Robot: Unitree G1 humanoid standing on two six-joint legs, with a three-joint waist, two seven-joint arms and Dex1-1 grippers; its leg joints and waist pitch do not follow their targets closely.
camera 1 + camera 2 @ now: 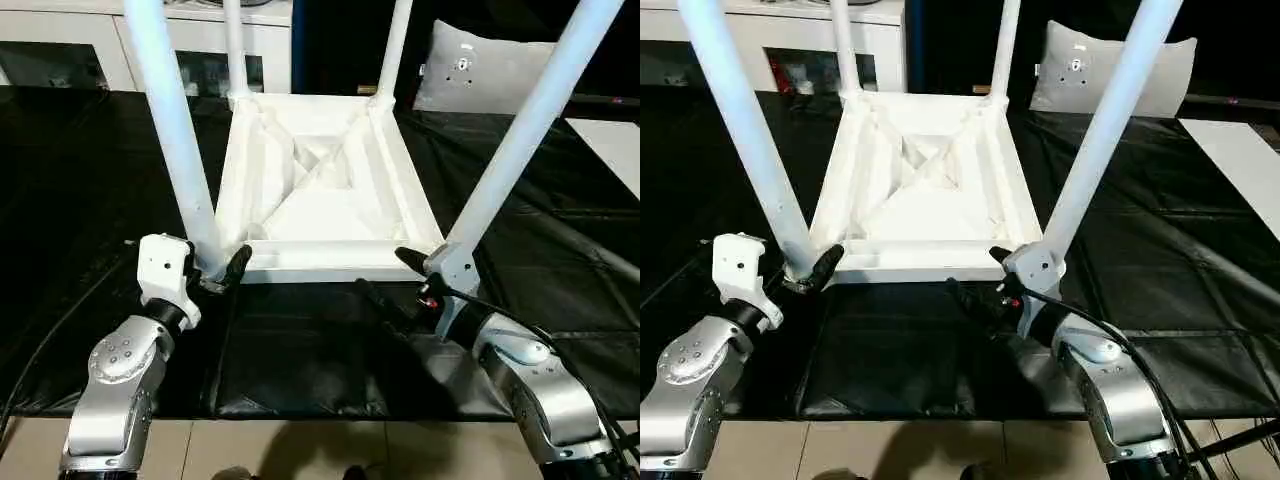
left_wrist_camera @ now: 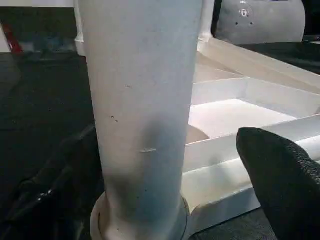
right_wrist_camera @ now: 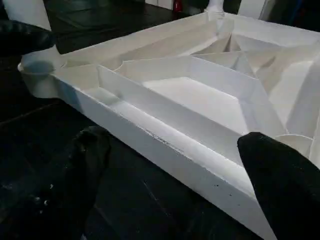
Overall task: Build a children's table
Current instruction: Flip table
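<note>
Head pair looks down over children's table (image 1: 320, 190); wrist cameras close at its near corners.

The children's table (image 1: 925, 200) is laid upside down on the black worktable (image 1: 1160, 270), four legs up. An open gripper is seen by each near corner: the left gripper (image 1: 812, 272) and the right gripper (image 1: 978, 275).

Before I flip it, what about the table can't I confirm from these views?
- Upper ends of the legs: cut off by the top edge in both eye views.
- Flat face of the table top: turned down against the black cover.
- How deep the near-left leg sits in its socket: hidden inside the collar, left wrist view.
</note>
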